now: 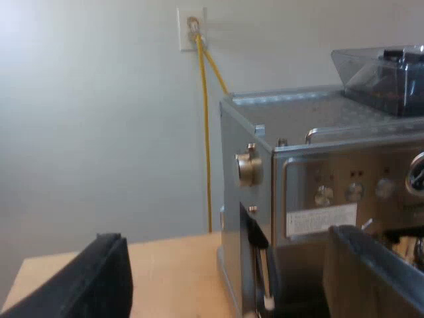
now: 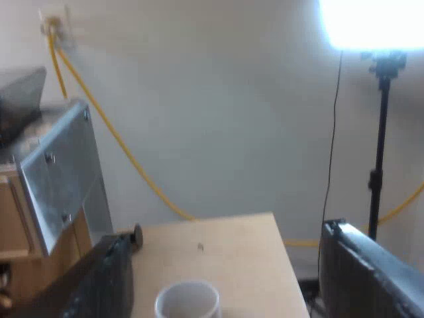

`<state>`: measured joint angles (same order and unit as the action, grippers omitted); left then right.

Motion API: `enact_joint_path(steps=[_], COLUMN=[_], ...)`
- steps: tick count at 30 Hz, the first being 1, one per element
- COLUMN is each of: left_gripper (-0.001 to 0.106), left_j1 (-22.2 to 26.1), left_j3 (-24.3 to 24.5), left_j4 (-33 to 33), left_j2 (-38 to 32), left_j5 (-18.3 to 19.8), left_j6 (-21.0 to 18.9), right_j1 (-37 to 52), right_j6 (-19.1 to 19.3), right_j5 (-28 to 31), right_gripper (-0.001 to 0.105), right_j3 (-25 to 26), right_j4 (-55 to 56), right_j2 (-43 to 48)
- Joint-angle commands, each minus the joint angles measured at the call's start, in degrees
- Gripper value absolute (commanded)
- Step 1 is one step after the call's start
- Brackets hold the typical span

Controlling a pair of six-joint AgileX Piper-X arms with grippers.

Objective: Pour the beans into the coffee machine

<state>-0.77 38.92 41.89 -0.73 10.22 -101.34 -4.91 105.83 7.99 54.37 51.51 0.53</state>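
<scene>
Both grippers hang empty and spread wide, the left gripper (image 1: pixel 225 255) before the espresso machine (image 1: pixel 311 172) with its bean hopper (image 1: pixel 384 76) on top, the right gripper (image 2: pixel 225 255) over a pale cup (image 2: pixel 187 299) on the table (image 2: pixel 245 242), which an off-centre closing finger could topple, spilling any beans.

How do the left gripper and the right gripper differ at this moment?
The left gripper is close to the machine, pointing at its corner; the right gripper is farther from it, over the table. A white mug stands just ahead of the right gripper; the machine's base stands ahead of the left gripper. Both are open and hold nothing.
</scene>
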Motion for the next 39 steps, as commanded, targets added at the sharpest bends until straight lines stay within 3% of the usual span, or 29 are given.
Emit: enact_joint_path(steps=[1, 13, 14, 23, 32, 39], left_gripper=[0.063, 0.063, 0.063, 0.063, 0.063, 0.063], left_j1=[-0.2, -0.2, -0.2, -0.2, -0.2, -0.2], left_j3=[0.3, -1.6, -2.2, -8.8, -8.8, -8.8], left_j4=[1.7, 13.4, 13.9, 17.9, 17.8, 17.8], left_j2=[-2.0, -2.0, -2.0, -2.0, -2.0, -2.0], left_j5=[-0.5, -0.6, -0.6, -0.6, -0.6, -0.6], left_j6=[0.1, 1.5, 1.5, 1.5, 1.7, 1.7], right_j1=[0.1, 0.1, 0.1, 0.1, 0.1, 0.1], right_j6=[0.6, -4.1, -6.9, -7.0, -6.9, -6.7], right_j5=[0.3, -1.4, -3.5, -5.8, -5.8, -6.1], right_gripper=[0.062, 0.062, 0.062, 0.062, 0.062, 0.062], right_j3=[0.6, -6.7, -9.5, -18.8, -25.5, -27.2], right_j4=[2.9, 2.7, 2.7, 2.7, 2.7, 1.8], right_j2=[2.7, 2.7, 2.7, 2.6, 2.6, 2.5])
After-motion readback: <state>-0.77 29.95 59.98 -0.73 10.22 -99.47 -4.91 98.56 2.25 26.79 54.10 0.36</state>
